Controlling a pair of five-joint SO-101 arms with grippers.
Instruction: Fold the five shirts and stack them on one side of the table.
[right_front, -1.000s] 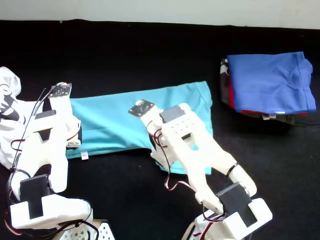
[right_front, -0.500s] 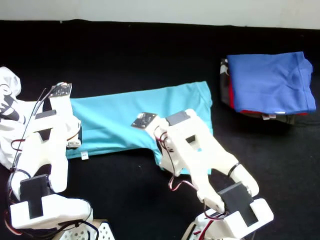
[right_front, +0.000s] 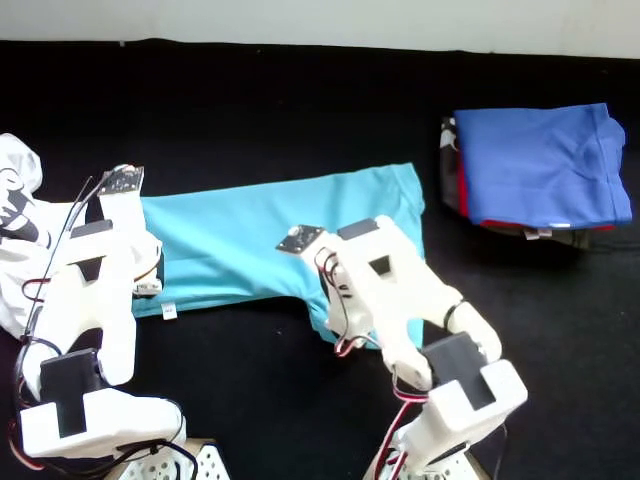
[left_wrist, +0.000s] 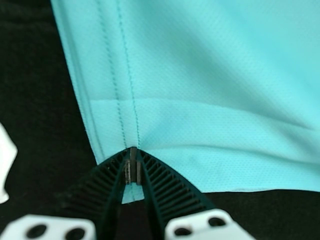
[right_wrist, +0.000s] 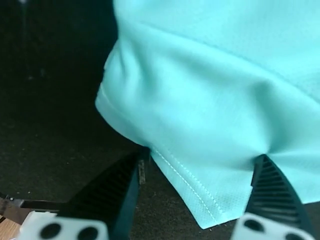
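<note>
Shirt pinched by left end effector.

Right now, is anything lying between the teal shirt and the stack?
Nothing visible. A narrow strip of bare table is all that separates the teal shirt from the stack.

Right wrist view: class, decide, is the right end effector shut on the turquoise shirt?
No. The right end effector has its jaws standing wide apart, one on either side of a corner of the turquoise shirt.
</note>
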